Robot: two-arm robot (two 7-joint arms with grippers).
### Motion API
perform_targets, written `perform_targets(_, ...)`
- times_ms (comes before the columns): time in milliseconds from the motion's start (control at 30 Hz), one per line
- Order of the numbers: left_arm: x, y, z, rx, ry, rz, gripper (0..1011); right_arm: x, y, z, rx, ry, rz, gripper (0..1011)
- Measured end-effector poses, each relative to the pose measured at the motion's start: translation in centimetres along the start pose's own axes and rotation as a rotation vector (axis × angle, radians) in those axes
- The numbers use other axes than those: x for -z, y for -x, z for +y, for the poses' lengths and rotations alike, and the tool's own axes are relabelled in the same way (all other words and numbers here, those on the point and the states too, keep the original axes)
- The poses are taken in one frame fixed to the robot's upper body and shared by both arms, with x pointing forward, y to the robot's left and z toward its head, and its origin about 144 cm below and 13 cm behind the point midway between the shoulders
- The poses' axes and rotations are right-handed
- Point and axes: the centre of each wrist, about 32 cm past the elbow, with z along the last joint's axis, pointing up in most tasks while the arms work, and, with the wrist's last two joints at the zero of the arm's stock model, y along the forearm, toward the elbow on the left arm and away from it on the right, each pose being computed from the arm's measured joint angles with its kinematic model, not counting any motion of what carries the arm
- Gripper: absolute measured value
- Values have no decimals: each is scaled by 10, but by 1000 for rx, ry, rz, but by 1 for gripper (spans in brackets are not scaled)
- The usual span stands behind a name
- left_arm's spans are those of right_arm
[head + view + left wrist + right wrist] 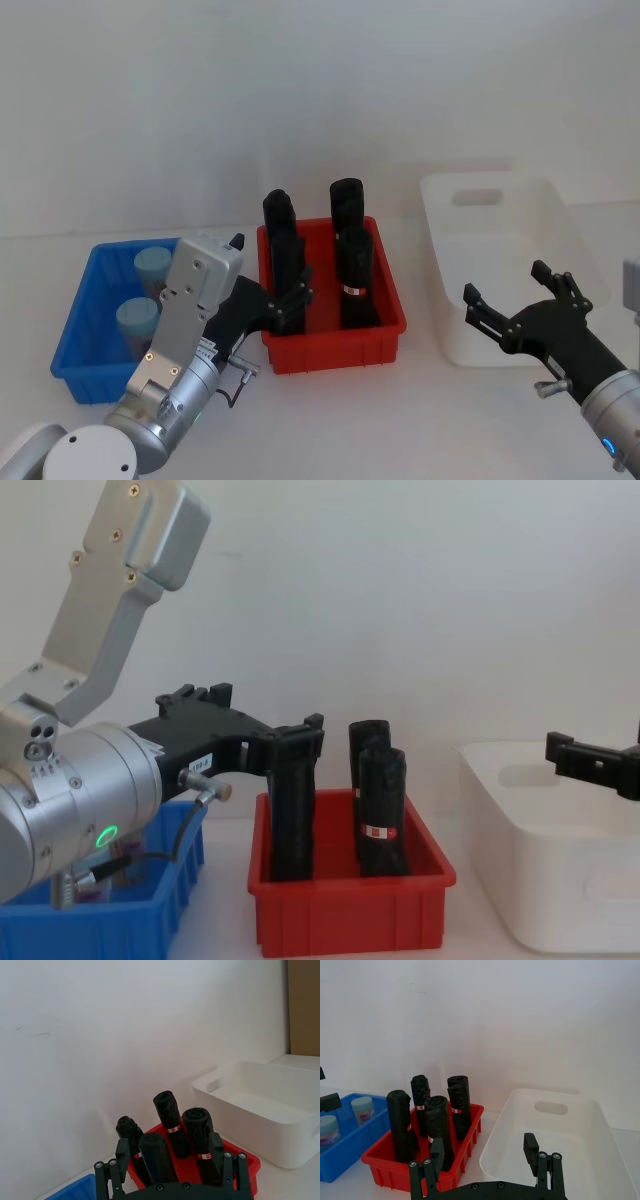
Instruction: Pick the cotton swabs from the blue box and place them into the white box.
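Blue box [78,335] sat on the left side of the white bench [400,420], and both cotton swabs [152,266] were inside it. They stood upright with their light blue lids up, one jar toward the far end and the other a bit nearer, close together. Right next to it in the middle was a red bin [335,345] with four black rolls [347,205] standing in it, and the taller white box [500,250] was off to the right, its handle slot showing on the far wall. The left gripper [275,295] hung in the air about where the blue box met the red bin, raised above both rims from what the chest view showed. Its fingers were spread wide with nothing between them, and it wasn't touching either jar. The right gripper [505,282] floated over the near left part of the white box, also opened wide and carrying nothing. From the right wrist view you could see the jars way over on the far side of the red bin, well apart from that gripper.
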Motion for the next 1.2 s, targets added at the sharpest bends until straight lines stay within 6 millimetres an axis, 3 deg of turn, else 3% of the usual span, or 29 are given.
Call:
perform_targets(967, 0, 0, 0, -1, 0, 0, 1004, 0, 0, 0, 0, 0, 0, 1002)
perform_targets(1200, 1, -8, 1, -10, -10, 12, 1004, 0, 0, 0, 0, 0, 0, 1002)
